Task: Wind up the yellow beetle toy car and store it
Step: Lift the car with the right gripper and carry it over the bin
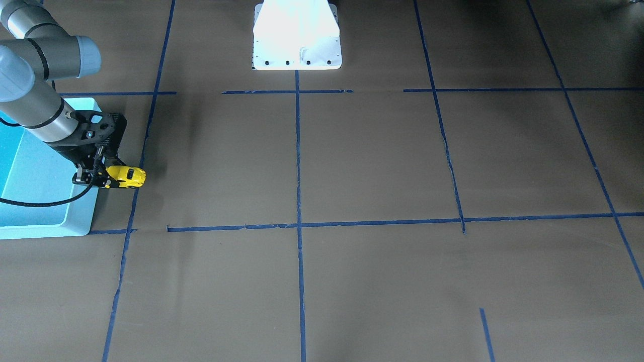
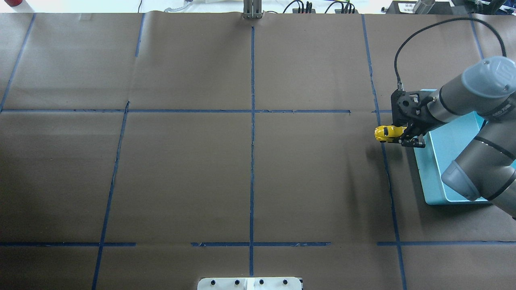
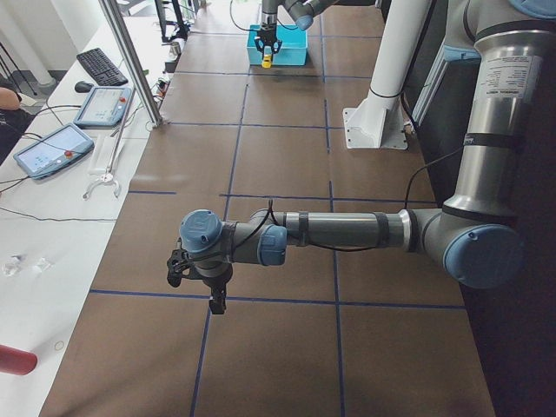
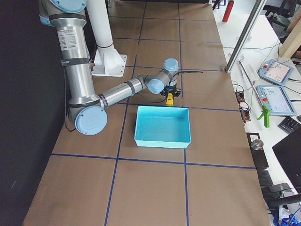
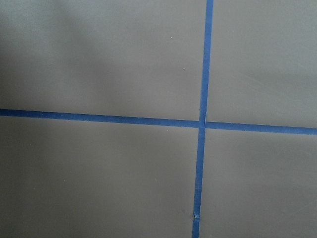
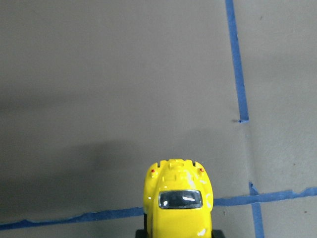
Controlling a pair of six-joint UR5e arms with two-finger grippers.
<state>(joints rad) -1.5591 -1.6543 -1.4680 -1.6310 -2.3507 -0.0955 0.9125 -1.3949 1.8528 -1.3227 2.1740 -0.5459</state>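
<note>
**Yellow beetle in the pincer, bin a short carry away**

The right pincer (image 1: pixel 108 177) pinches the yellow beetle toy car (image 1: pixel 127 176) by its nose. The tail points straight out ahead of the fingers, as the right wrist view shows. The car's shell is glossy, hard and rounded, with a dark rear window and two tiny red tail lights. The black jaws grip only its front end. Below the pincer lies matt brown paper (image 1: pixel 352 161), faintly creased and crossed by blue tape lines (image 1: pixel 298 151). The car's shadow falls apart from it, so it is probably held clear of the sheet.

Just behind the pincer, on the arm's side, stands the light blue bin (image 1: pixel 80 221), a smooth plastic tray with upright walls.

The risk lies in the grip. A slick, curved shell held by one end could twist or slip out during the swing back. A low carry could knock the wheels against the bin's near wall. If its spring is wound, a drop onto its wheels could send it scooting.

Well apart, down the table, hangs the left pincer (image 3: pixel 217 300). Whether it is spread or pressed together cannot be told.
</note>
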